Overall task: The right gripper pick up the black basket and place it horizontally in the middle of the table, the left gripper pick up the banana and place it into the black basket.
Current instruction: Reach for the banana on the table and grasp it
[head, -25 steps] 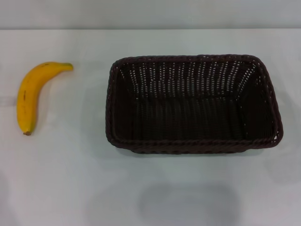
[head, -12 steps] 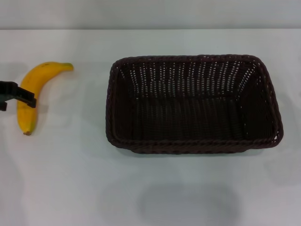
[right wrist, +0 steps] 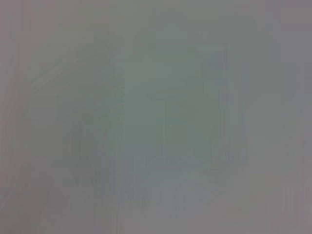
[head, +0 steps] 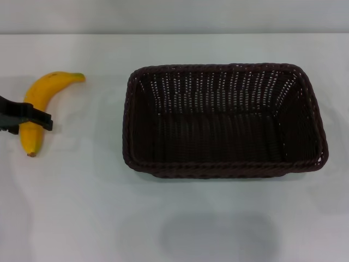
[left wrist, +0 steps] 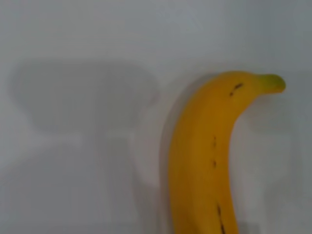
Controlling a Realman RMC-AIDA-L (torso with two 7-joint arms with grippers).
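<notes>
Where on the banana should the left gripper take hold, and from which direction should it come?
Probably at the thick middle of the banana, coming from above with the fingers across its width. It lies flat on the table, curved, with a thin green stem at the far end and a tapered brown tip at the near end; both ends look harder to clamp. The left gripper already reaches over that middle part.

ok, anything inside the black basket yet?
No. The black basket shows only its own woven floor. The banana lies on the table, left gripper crossing it.
</notes>
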